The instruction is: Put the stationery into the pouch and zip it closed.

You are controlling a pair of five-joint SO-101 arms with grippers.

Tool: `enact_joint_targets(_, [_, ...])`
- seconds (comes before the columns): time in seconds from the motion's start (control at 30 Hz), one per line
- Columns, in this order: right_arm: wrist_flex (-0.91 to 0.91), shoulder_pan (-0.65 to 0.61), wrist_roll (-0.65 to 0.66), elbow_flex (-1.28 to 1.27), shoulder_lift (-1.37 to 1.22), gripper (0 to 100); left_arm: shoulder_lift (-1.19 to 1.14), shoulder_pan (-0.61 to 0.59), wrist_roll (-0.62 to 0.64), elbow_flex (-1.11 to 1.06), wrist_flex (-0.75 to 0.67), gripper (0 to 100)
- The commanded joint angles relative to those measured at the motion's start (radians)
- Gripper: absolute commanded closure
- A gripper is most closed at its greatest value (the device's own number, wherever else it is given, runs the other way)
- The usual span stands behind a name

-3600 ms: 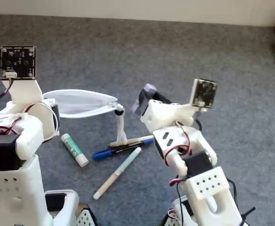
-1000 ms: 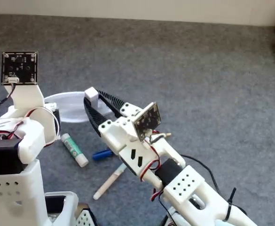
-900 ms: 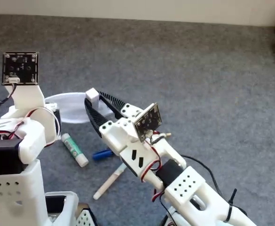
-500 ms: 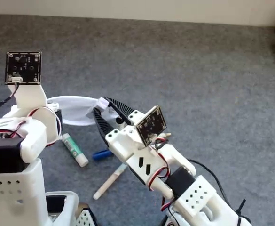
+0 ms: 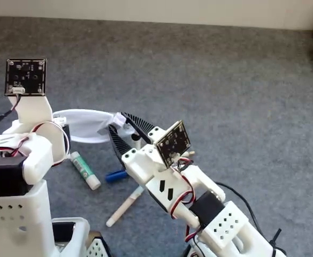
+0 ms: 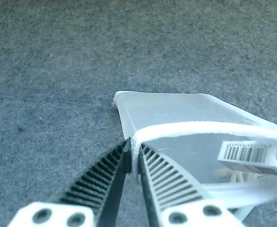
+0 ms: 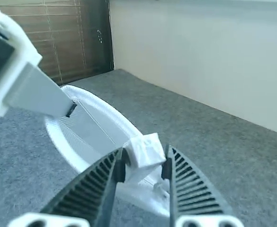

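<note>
The right gripper (image 7: 144,158) has swung across the carpet (image 5: 226,80) to the open mouth of the pouch (image 5: 84,124) on the left, and it is still clamped on a small white eraser (image 7: 147,147). The left gripper (image 6: 133,147) pinches the pouch's rim, propping it open. I'd say the eraser is ready to drop in. The glue stick (image 5: 84,170), blue pen (image 5: 116,175) and white pen (image 5: 125,205) lie nearer, waiting.

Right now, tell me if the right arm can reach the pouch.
Likely yes: left claw pinches the pouch rim, its mouth gapes, and right claw, gripping the eraser, hangs right there.
</note>
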State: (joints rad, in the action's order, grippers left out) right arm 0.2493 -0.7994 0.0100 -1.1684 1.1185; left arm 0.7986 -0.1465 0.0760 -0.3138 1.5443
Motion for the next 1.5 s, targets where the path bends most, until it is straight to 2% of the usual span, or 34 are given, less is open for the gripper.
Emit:
enact_joint_targets(0.0, [0.096, -0.001, 0.005, 0.041, 0.004, 87.5, -0.036, -0.004, 0.011, -0.016, -0.011, 99])
enact_joint_targets(0.17, [0.142, -0.001, 0.003, 0.081, 0.004, 82.1, -0.036, -0.004, 0.011, -0.018, -0.011, 99])
enact_joint_targets(0.43, [0.228, -0.001, 0.0, 0.088, 0.005, 82.0, -0.036, -0.005, 0.011, -0.025, -0.011, 99])
enact_joint_targets(0.53, [0.252, 0.001, -0.061, 0.105, 0.005, 82.0, -0.036, -0.005, 0.011, -0.031, -0.012, 99])
enact_joint_targets(0.77, [0.461, 0.001, -0.081, 0.248, 0.005, 81.7, -0.036, -0.005, 0.011, -0.035, -0.012, 99])
enact_joint_targets(1.03, [0.579, 0.001, -0.094, 0.334, 0.005, 81.6, -0.035, -0.005, 0.011, -0.076, -0.061, 99])
enact_joint_targets(1.2, [0.697, 0.001, -0.18, 0.409, 0.005, 72.4, -0.035, -0.005, 0.028, -0.077, -0.063, 99])
enact_joint_targets(1.47, [0.743, 0.008, -0.183, 0.458, 0.005, 72.8, -0.035, -0.007, 0.072, -0.077, -0.063, 99])
